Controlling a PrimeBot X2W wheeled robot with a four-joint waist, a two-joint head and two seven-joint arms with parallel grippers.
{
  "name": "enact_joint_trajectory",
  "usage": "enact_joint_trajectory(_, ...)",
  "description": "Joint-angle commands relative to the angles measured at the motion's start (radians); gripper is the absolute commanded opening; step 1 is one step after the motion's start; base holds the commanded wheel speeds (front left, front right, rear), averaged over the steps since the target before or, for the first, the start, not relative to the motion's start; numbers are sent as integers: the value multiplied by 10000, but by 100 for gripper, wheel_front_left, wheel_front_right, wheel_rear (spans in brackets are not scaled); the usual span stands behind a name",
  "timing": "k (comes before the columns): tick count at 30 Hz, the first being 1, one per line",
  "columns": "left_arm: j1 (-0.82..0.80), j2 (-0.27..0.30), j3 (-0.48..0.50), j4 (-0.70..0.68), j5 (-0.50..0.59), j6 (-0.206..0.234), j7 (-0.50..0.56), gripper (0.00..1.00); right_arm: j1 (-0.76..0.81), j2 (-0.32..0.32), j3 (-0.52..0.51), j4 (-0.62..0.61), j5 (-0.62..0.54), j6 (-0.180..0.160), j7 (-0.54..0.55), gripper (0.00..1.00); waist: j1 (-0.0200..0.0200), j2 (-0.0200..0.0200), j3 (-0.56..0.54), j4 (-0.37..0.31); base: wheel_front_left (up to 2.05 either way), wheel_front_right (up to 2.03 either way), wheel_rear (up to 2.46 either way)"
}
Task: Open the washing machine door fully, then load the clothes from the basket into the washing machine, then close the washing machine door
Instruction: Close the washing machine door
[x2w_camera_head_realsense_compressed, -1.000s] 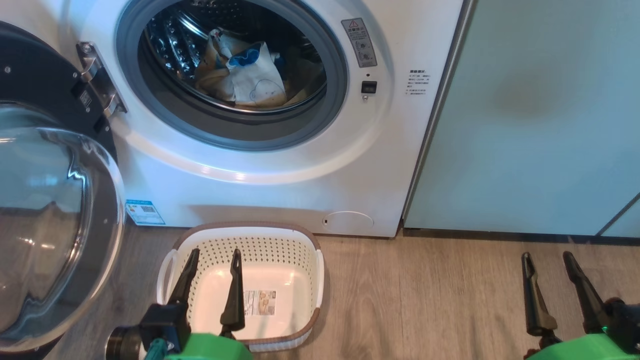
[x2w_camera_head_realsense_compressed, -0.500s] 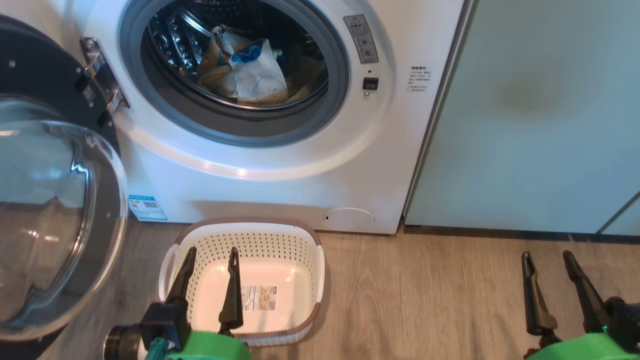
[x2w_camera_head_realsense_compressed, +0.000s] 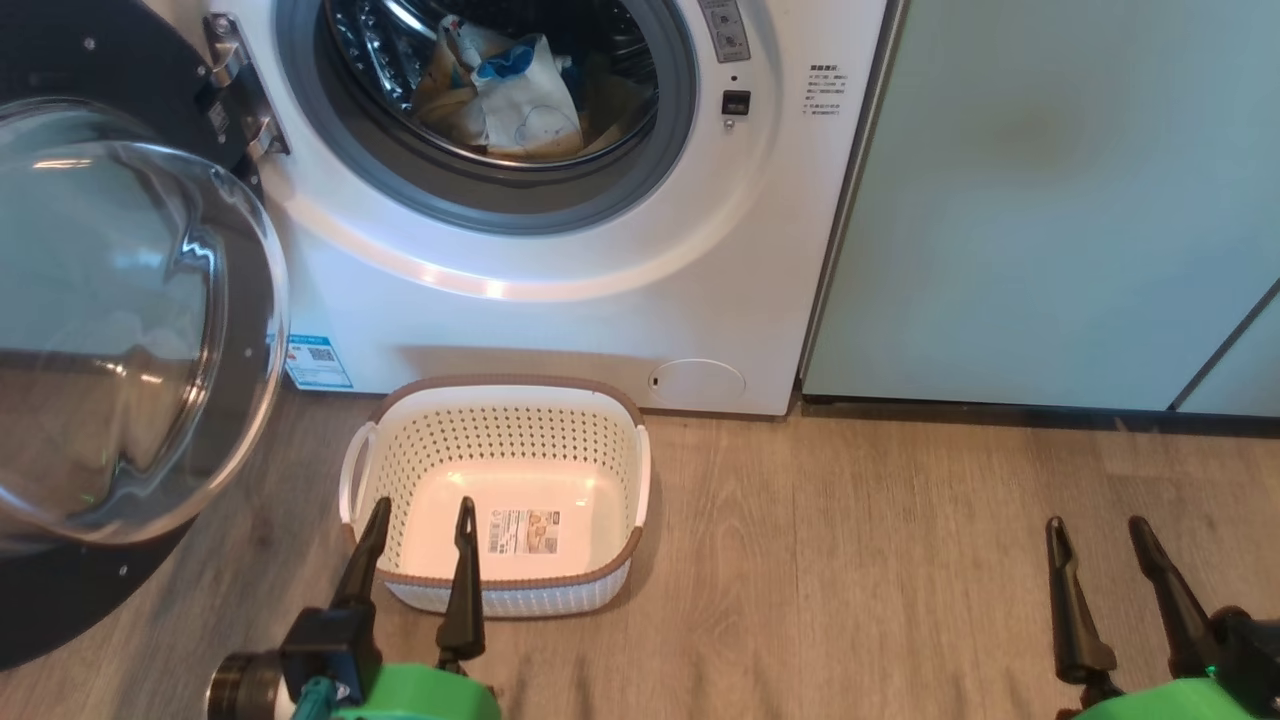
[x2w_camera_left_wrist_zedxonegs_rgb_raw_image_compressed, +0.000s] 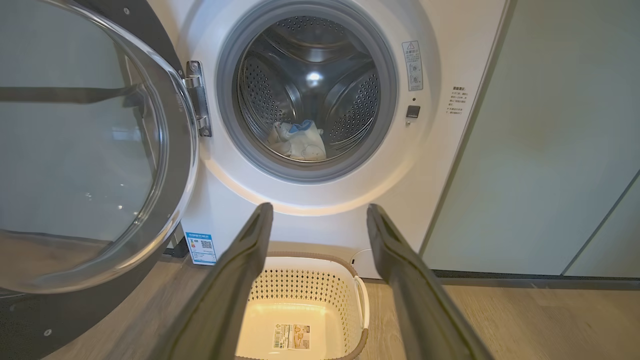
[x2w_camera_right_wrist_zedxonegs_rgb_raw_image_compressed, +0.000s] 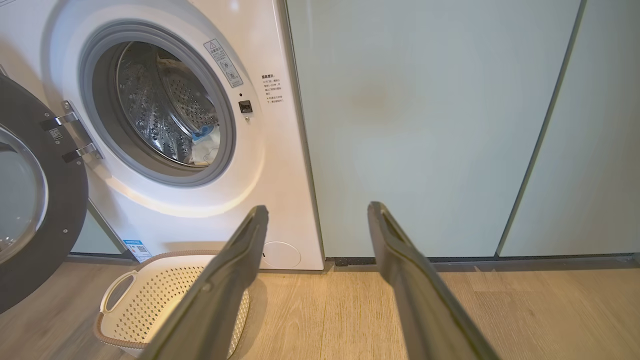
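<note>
The washing machine door (x2w_camera_head_realsense_compressed: 130, 320) has a glossy black ring, reflective glass and a metal hinge (x2w_camera_head_realsense_compressed: 240, 95). The washing machine (x2w_camera_head_realsense_compressed: 560, 320) is glossy white, with a matt grey rubber gasket (x2w_camera_head_realsense_compressed: 500, 205) and a steel drum (x2w_camera_left_wrist_zedxonegs_rgb_raw_image_compressed: 310, 75). The basket (x2w_camera_head_realsense_compressed: 500, 440) is perforated plastic, the clothes (x2w_camera_head_realsense_compressed: 520, 100) cloth, the floor (x2w_camera_head_realsense_compressed: 850, 560) matt wood.

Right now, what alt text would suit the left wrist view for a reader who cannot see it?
A white washing machine stands with its door swung open to the left and clothes in the drum; the empty basket sits on the floor below, framed by the open left claw.
</note>
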Motion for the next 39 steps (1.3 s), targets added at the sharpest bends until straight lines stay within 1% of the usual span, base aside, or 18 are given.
enact_joint_trajectory(1, -306, 91, 417, -268, 128, 436, -110, 100, -304, -68, 143, -331, -52, -29, -42, 100, 1, 0, 7, 13, -56, 56, 0)
enact_joint_trajectory(28, -315, 6, 397, -240, 342, 322, -111, 100, -224, -50, 65, -302, -94, -29, -74, 100, 1, 0, -7, 186, -4, 4, 0)
enact_joint_trajectory(32, -386, -57, 415, -382, 433, 280, -111, 100, -195, -49, -9, -353, -112, -29, -47, 100, 1, 0, 75, 411, 0, 0, 0)
enact_joint_trajectory(39, -457, -225, 468, -448, 592, 183, -111, 100, -156, -48, -30, -421, -121, -29, -1, 100, 1, 0, 121, 1326, 0, 0, 0)
